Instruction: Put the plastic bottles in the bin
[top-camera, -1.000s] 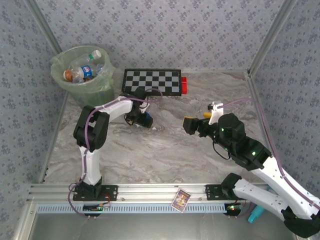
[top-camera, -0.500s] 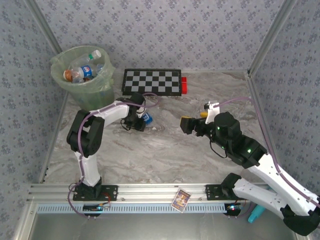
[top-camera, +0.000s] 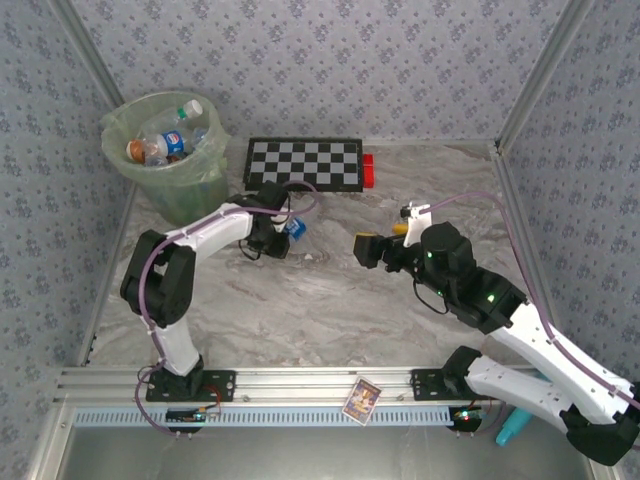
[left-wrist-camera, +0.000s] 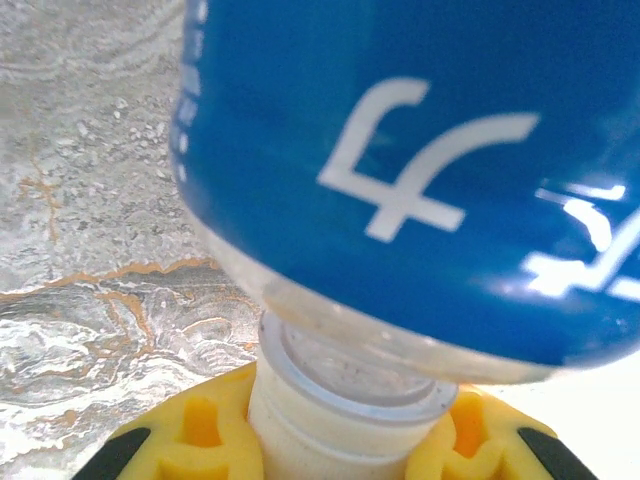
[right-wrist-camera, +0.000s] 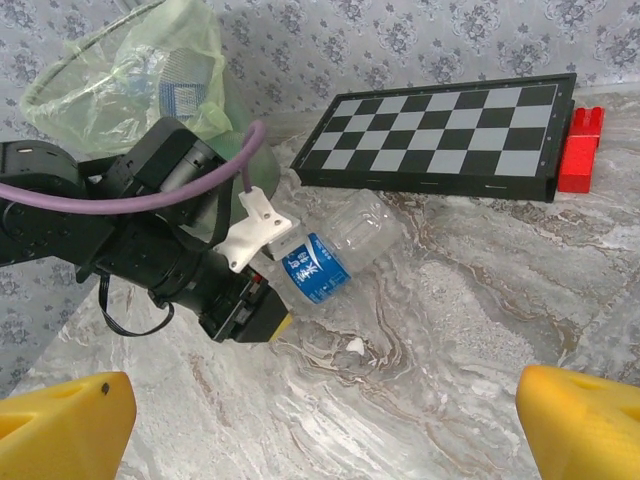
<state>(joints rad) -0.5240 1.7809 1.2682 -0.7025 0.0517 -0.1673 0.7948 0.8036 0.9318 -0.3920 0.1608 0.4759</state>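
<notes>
Blue-labelled bottle (right-wrist-camera: 318, 268), neck-pinched in the closed left gripper (left-wrist-camera: 345, 440), could swing loose toward the bin (top-camera: 170, 190) at ten o'clock; right gripper (top-camera: 366, 248) gapes empty.

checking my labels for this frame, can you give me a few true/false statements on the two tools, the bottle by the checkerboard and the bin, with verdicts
1. The left tool is shut on the neck end of the blue-labelled bottle. True.
2. The right tool holds a bottle. False: its jaws stand open with nothing between them.
3. The bin has several bottles in it. True.
4. The red block sits at the left end of the checkerboard. False: it sits at the right end.
</notes>
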